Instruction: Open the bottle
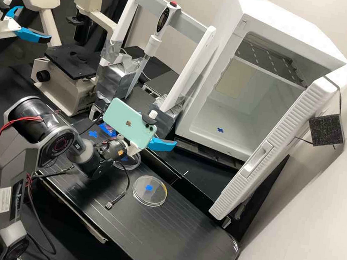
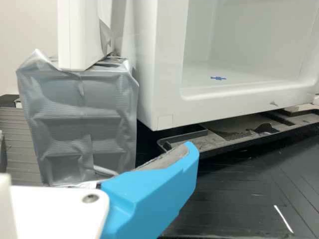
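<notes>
The hand (image 1: 160,144) is held above the black counter (image 1: 185,230), its fingers apart. In the wrist view one blue finger (image 2: 149,199) has its grey inner pad (image 2: 169,158) bare, with nothing pressed against it. A mint-green phone (image 1: 129,124) is mounted behind the hand, on the wrist.

Lower than the hand, on the counter, lies a clear round dish (image 1: 150,191) with a blue mark (image 1: 149,187) at its middle. A second clear dish (image 1: 130,166) is partly hidden by the arm, lower than the wrist.

Beyond the hand, a block wrapped in silver tape (image 2: 79,124) bears one leg of a white frame (image 1: 191,68), which has an upright pipette (image 1: 153,43) at its crossbar. Next to that block, also beyond the hand, is a white fridge (image 1: 216,67) with its door (image 1: 284,141) open and a blue mark (image 1: 220,130) on its inside floor. Farther off, on the pipette's side, stands a microscope (image 1: 63,86).
</notes>
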Robot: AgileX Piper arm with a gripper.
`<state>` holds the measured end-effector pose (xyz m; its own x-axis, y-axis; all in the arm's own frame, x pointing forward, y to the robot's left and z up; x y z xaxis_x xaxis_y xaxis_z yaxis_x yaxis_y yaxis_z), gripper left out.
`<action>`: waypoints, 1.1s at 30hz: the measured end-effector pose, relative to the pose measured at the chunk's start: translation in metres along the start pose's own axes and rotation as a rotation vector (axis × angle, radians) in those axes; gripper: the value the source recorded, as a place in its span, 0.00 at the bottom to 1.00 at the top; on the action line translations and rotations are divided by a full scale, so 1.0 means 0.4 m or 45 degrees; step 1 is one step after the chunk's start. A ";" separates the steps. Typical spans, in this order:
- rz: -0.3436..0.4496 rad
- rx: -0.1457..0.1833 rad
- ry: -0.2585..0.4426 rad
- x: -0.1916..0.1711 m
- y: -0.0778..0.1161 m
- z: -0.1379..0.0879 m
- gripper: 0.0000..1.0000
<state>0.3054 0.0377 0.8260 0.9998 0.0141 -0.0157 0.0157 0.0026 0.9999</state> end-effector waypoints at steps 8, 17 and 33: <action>-0.002 0.000 -0.002 -0.001 -0.001 0.001 1.00; 0.029 0.057 0.110 -0.110 0.025 -0.020 1.00; -0.220 0.023 0.318 -0.168 -0.113 -0.090 1.00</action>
<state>0.2368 0.0728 0.7818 0.9480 0.2602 -0.1836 0.1879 0.0086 0.9822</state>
